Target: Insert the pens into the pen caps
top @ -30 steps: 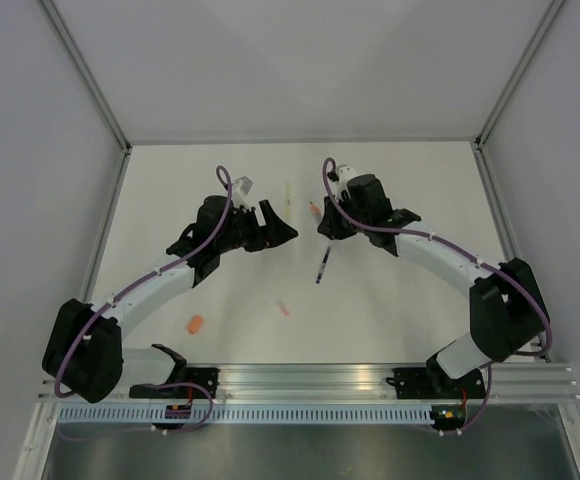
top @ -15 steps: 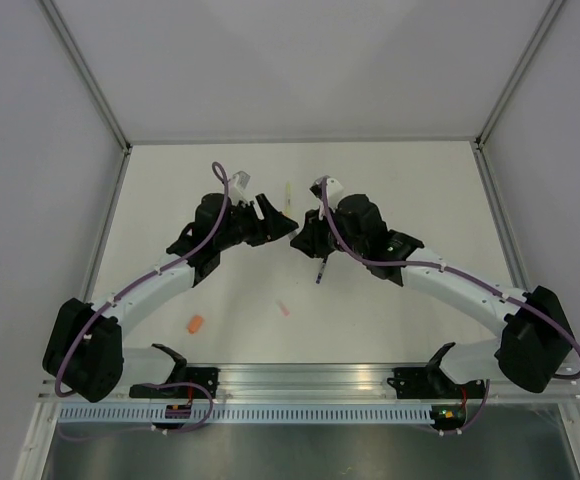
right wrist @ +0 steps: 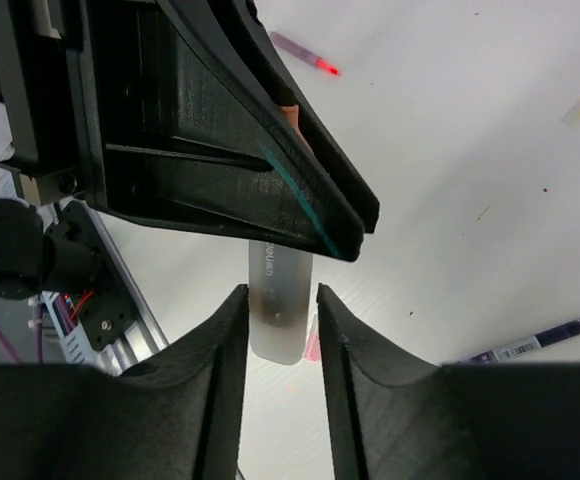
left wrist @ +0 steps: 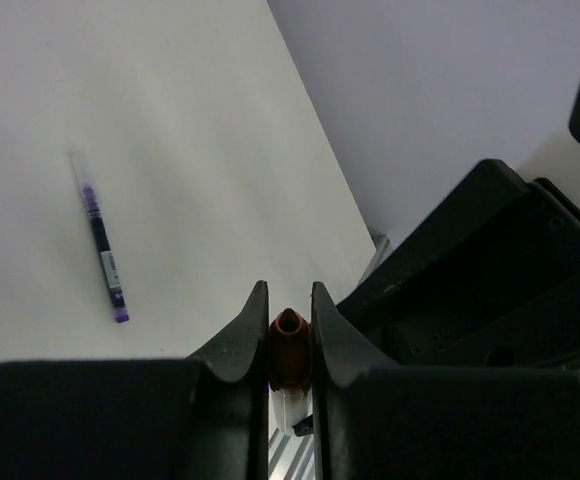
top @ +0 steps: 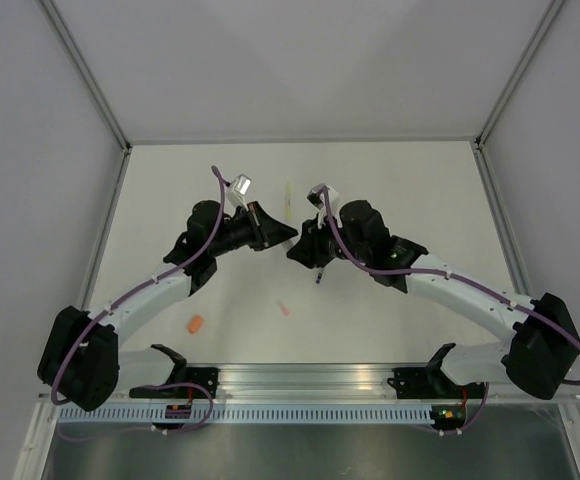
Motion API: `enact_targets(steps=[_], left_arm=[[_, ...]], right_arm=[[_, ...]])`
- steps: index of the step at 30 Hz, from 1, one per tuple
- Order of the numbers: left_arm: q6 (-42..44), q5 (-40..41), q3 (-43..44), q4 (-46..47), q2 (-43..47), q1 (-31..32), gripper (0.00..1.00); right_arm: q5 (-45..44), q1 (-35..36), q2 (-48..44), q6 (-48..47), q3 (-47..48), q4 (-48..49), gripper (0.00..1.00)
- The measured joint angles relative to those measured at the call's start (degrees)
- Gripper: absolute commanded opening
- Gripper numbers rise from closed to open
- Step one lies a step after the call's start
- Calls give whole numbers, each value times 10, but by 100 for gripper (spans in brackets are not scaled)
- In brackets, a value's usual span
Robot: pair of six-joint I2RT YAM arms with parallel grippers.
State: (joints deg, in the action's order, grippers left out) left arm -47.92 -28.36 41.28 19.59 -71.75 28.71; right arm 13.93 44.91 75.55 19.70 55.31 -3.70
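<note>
The left gripper [left wrist: 289, 310] is pinched on the orange tip [left wrist: 289, 350] of the grey pen [right wrist: 279, 325]. The right gripper [right wrist: 281, 292], directly opposite, is open around the end of the barrel, so this looks like a mid-air regrasp. The orange cap [top: 195, 323] lies on the table [top: 400, 200] well in front of the left gripper; next, one gripper probably has to fetch it.

I'm seeing a matt white worktop [top: 390, 190], smooth, with barely any sheen. The left pincer [left wrist: 288, 292] is matt black plastic, and its fingers look finely ribbed in the right wrist view. The grey pen [right wrist: 278, 320] is frosted, semi-clear plastic, its orange tip [left wrist: 290, 345] glossy. The purple pen [left wrist: 102, 252] has a clear plastic barrel. The rail [top: 310, 378] looks like brushed metal.
</note>
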Motion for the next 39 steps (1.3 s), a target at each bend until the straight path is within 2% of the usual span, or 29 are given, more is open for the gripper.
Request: enact_targets(steps=[5,11,16,22,25,26,27,28,29,30,32,35,39], left_arm=[[5,-84,-23,41,33,0,2],[2,-175,-43,135,66,0,2],[-10,-214,-52,191,68,0,2],[-25,-233,-57,232,68,0,2],[-35,-247,-57,251,68,0,2],[-37,-249,-57,256,68,0,2],[-42,-254,-57,261,66,0,6],[-46,-257,-57,265,66,0,18],[-48,-258,-57,268,65,0,49],[-48,-258,-57,269,65,0,62],[-45,-255,-57,250,65,0,78],[-26,-237,-48,173,69,0,87],[41,-166,1,-7,102,0,88]], right_arm=[[64,0,-48,5,-35,19,47],[149,0,-91,42,-73,83,46],[205,0,-94,86,-98,146,45],[235,0,-94,122,-118,194,31],[239,-1,-94,135,-124,214,0],[242,-1,-94,139,-126,220,0],[245,-1,-94,143,-128,227,0],[247,-1,-94,146,-129,231,0],[249,-1,-93,149,-131,236,0],[250,-1,-93,151,-133,240,0],[247,0,-94,154,-134,243,0],[226,-2,-103,140,-130,216,0],[197,-39,-119,118,-120,156,0]])
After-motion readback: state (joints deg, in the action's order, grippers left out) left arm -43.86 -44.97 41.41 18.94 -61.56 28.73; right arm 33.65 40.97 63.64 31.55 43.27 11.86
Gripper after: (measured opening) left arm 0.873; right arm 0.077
